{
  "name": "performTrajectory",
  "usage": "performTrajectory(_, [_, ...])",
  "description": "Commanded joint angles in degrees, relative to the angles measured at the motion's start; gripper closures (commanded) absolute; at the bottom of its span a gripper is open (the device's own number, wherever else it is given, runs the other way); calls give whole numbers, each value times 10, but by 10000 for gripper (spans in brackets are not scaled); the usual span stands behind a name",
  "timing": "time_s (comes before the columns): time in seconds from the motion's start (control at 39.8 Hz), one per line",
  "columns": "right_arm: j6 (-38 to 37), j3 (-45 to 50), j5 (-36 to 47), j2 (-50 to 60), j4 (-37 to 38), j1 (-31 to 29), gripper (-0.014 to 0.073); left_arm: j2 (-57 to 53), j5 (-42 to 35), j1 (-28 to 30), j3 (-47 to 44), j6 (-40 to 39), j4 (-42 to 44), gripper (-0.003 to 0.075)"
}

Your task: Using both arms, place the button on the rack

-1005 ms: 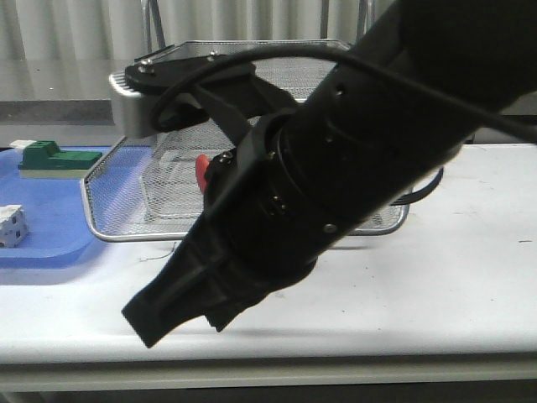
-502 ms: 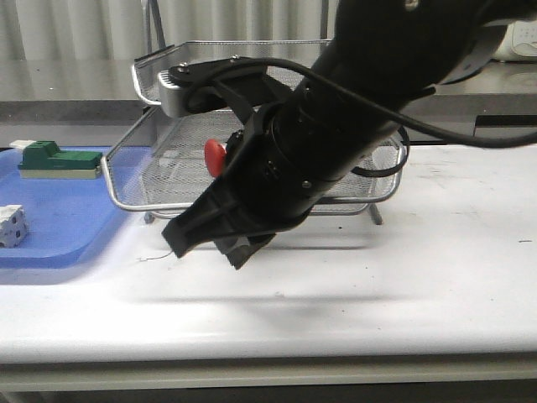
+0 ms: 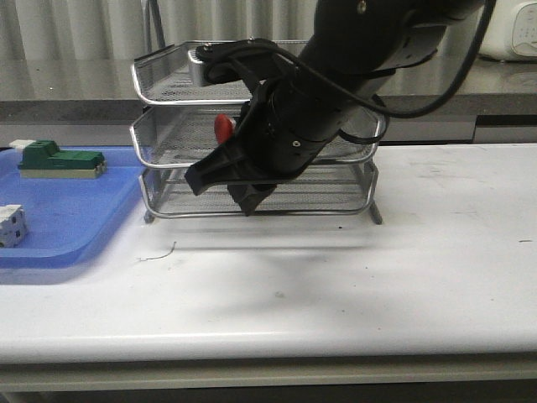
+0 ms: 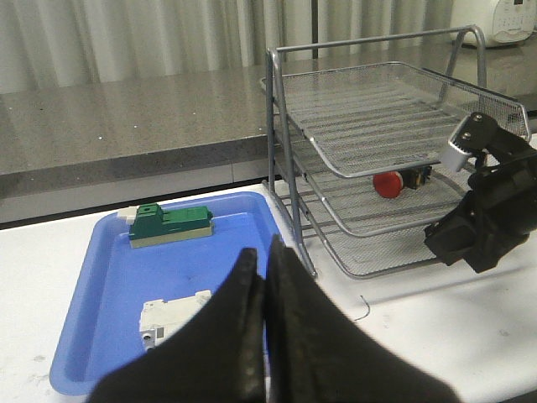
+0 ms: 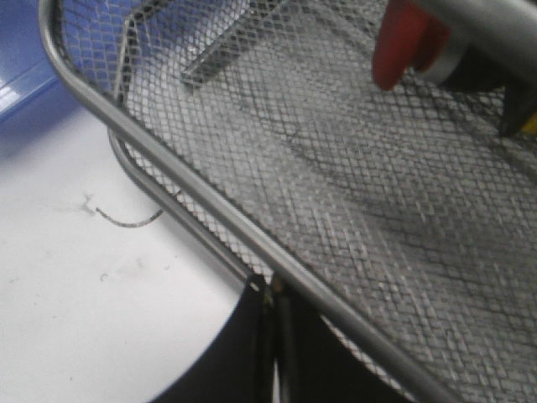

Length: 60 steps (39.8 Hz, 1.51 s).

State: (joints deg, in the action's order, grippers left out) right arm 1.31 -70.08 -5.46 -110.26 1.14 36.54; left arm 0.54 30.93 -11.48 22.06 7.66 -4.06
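Presently red-capped push-button (image 4: 388,184) lies on mid tier of silver wire-mesh rack (image 4: 369,126). Black R gripper (image 3: 220,175) fingers pressed together, empty, in front of rack. Black L gripper (image 4: 262,277) likewise closed, empty.

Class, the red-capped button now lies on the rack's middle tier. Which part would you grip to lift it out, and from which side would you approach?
Grip the dark body behind the red cap of the button, fingers across its sides. It lies on its side on the middle tier of the rack, and the top tier probably blocks access from above, so come in through the open front.

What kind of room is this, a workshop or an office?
Probably a lab or test room: a plain white table before a grey counter and curtains, holding only a wire letter rack, a blue tray of small parts, and robot arms.
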Motion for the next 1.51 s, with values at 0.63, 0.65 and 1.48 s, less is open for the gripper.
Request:
performTrajectory(0.63, [2, -17, -213, 186, -40, -51, 653, 7, -48, 2, 14, -3, -7, 739])
performTrajectory(0.65, [1, -11, -212, 198, -40, -64, 653, 7, -48, 2, 14, -3, -7, 739])
performTrajectory(1.48, [1, 407, -122, 755, -27, -331, 653, 7, -48, 2, 14, -3, -7, 739])
